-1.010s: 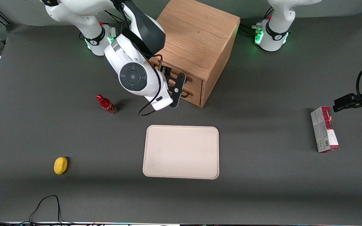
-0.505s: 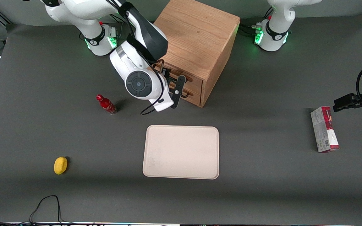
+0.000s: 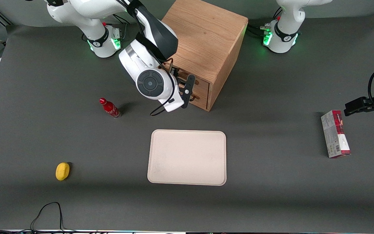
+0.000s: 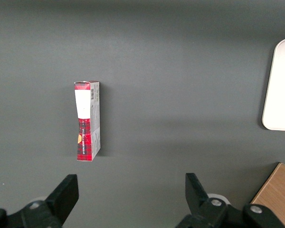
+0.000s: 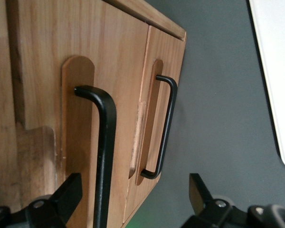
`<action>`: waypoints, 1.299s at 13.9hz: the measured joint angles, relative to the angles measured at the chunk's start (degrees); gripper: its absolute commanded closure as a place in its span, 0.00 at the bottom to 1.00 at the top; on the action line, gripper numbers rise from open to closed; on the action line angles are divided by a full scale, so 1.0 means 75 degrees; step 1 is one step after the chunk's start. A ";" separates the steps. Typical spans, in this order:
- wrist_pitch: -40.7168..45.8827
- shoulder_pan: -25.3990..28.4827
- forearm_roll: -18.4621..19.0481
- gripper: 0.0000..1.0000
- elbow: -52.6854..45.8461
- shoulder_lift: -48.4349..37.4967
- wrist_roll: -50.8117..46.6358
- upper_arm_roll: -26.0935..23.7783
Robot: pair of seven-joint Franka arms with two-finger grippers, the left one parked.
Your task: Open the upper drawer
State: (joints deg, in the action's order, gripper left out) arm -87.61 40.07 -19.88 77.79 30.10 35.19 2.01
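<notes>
Since the earlier frames we see the working arm's wrist swung closer to the cabinet, bringing the gripper right up to the drawer fronts.

We read the upper drawer as a light oak front flush with the cabinet face, directly above the matching lower drawer, with a thin black bar handle mounted on a rounded wooden backing strip. Our gripper has its fingers spread wide, and the handle runs between them, untouched. We see the arm reaching down from its base with its wrist tipped toward the drawer fronts. On the dark grey table we find a cream tray nearer the front camera than the cabinet, a red bottle and a yellow lemon-like object toward the working arm's end, and a red-and-grey carton toward the parked arm's end.
</notes>
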 measured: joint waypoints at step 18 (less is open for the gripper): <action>-0.0608 -0.0053 -0.0001 0.00 0.0639 0.0007 0.0001 0.0038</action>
State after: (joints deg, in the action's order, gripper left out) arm -92.16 39.67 -19.89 82.59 30.15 35.19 2.30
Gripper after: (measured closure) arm 0.000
